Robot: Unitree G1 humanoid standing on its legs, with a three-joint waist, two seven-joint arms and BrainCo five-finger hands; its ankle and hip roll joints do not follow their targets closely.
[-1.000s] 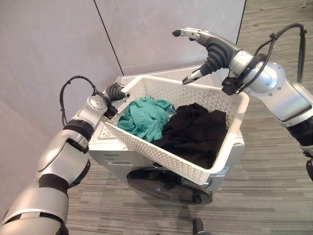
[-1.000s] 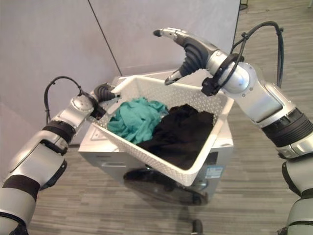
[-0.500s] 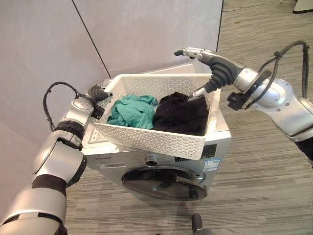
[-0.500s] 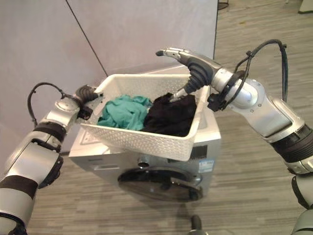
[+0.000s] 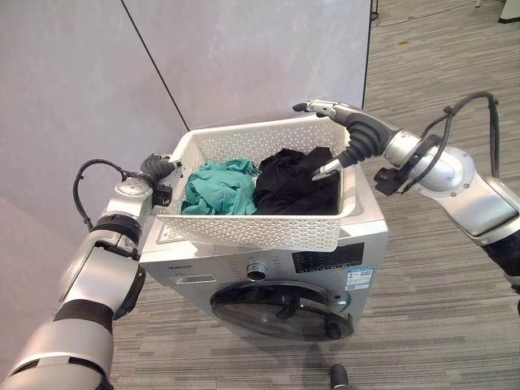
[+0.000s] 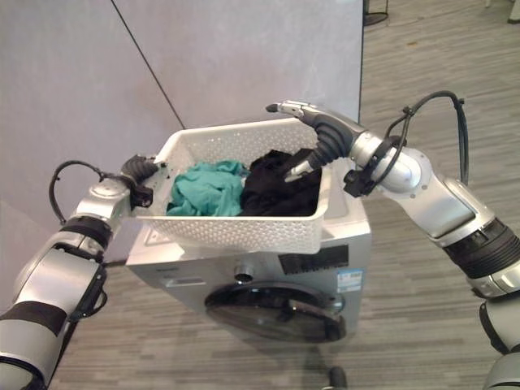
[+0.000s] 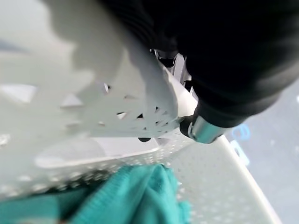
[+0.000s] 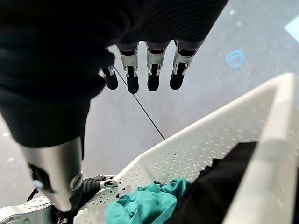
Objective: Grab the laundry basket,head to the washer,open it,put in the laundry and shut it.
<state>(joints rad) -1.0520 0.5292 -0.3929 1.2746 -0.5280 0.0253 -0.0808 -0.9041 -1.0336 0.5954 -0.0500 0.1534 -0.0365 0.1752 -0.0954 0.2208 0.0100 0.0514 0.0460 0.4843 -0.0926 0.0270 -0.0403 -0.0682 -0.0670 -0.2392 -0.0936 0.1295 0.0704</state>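
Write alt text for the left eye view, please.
A white laundry basket holding teal clothes and black clothes rests on a silver washer, with the left hand and right hand at its ends.

Loaded white basket (image 5: pixel 258 231) atop washer (image 5: pixel 268 280)

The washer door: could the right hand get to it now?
Probably not yet. The right hand is up at the laundry basket rim, and the basket overhangs the washer's front above the door.
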